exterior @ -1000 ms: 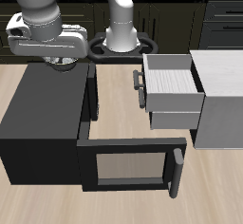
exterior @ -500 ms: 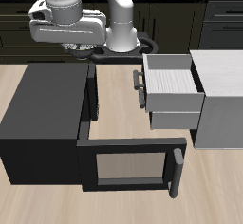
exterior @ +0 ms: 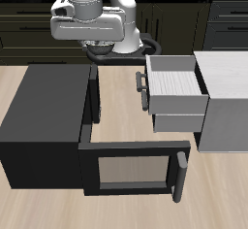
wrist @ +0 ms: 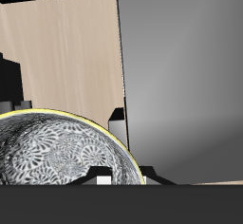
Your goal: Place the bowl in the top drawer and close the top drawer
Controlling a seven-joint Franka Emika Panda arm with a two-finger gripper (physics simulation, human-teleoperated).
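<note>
The bowl is gripped at its yellow rim by the fingers and is carried in the air, its speckled inside seen close beneath them. In the exterior view the bowl is glimpsed under the gripper, above the back edge of the black microwave. The top drawer is pulled open, well apart from the fingers, on the grey cabinet. The desk lies between.

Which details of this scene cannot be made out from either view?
- Gripper, exterior view: hidden under the arm's wrist, so open or shut is unclear.
- Bowl, wrist view: cut off by the dark strip at the frame's edge; exterior view: barely visible.
</note>
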